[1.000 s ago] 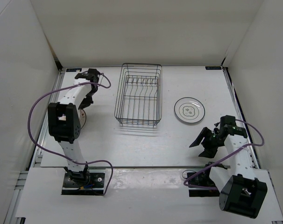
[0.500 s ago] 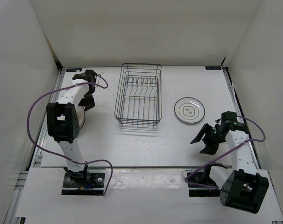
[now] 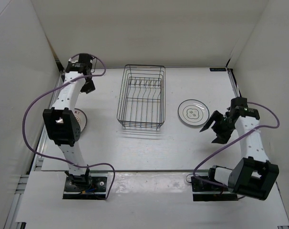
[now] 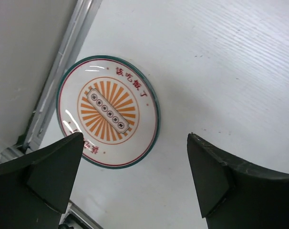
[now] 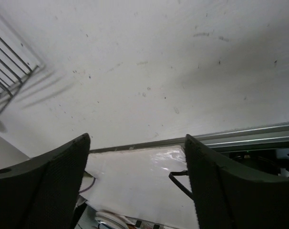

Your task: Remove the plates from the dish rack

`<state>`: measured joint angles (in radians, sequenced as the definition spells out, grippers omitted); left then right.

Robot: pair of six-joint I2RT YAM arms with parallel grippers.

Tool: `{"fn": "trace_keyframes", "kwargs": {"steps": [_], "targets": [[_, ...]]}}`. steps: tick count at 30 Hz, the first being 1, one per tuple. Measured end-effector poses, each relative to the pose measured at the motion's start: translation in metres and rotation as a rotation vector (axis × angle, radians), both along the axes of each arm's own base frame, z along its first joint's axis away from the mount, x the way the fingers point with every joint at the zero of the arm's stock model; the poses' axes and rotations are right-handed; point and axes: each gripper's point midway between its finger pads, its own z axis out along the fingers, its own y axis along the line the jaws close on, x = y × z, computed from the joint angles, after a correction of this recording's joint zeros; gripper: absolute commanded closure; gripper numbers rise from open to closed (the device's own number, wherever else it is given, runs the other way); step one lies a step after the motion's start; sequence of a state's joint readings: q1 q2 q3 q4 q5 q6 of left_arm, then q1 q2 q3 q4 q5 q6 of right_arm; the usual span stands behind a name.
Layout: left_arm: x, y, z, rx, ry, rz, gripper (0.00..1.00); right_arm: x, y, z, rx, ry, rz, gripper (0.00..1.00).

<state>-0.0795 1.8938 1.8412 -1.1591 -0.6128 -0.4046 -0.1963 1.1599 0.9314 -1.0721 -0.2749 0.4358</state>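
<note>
The dark wire dish rack (image 3: pixel 141 98) stands mid-table, and I see no plate in its slots. A white plate with a grey ring (image 3: pixel 193 113) lies flat to its right. A white plate with an orange sunburst (image 4: pixel 108 112) lies flat by the table's left rail, half hidden under my left arm in the top view (image 3: pixel 82 119). My left gripper (image 3: pixel 88 87) hovers open above the far left of the table, holding nothing (image 4: pixel 135 138). My right gripper (image 3: pixel 212 130) is open and empty just near-right of the grey-ringed plate (image 5: pixel 137 138).
White walls close in the table on three sides. A metal rail (image 4: pixel 58 71) runs along the left edge beside the sunburst plate. The rack's near corner (image 5: pixel 11 62) and the table's front edge (image 5: pixel 192 140) show in the right wrist view. Purple cables loop off both arms.
My left gripper opened and rose toward the far left corner. My right arm swung farther from the front edge, toward the grey-ringed plate, jaws spreading wider.
</note>
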Motion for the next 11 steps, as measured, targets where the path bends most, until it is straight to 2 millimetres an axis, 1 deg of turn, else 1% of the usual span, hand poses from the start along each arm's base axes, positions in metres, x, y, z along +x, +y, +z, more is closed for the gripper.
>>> {"fn": "trace_keyframes", "kwargs": {"steps": [2, 3, 5, 7, 8, 10, 11], "targets": [[0.001, -0.006, 0.001, -0.049, -0.019, 0.010, 0.00, 0.014, -0.008, 0.008, -0.031, -0.003, -0.018, 0.10], [-0.001, -0.009, -0.001, -0.071, -0.017, 0.012, 0.00, 0.021, -0.012, 0.012, -0.043, -0.011, -0.027, 0.10], [-0.005, -0.023, -0.007, -0.159, -0.015, 0.010, 0.00, 0.037, -0.019, 0.021, -0.062, -0.019, -0.050, 0.10], [-0.014, -0.042, -0.012, -0.271, -0.007, -0.003, 0.00, 0.052, -0.021, 0.031, -0.060, -0.030, -0.067, 0.10], [-0.018, -0.052, -0.012, -0.323, -0.009, -0.011, 0.00, 0.061, -0.022, 0.038, -0.054, -0.052, -0.073, 0.10], [-0.031, -0.073, -0.005, -0.429, -0.017, -0.030, 0.00, 0.079, -0.020, 0.052, -0.039, -0.139, -0.085, 0.10], [-0.038, -0.081, 0.001, -0.471, -0.027, -0.041, 0.00, 0.082, -0.018, 0.059, -0.036, -0.178, -0.092, 0.10]]}}
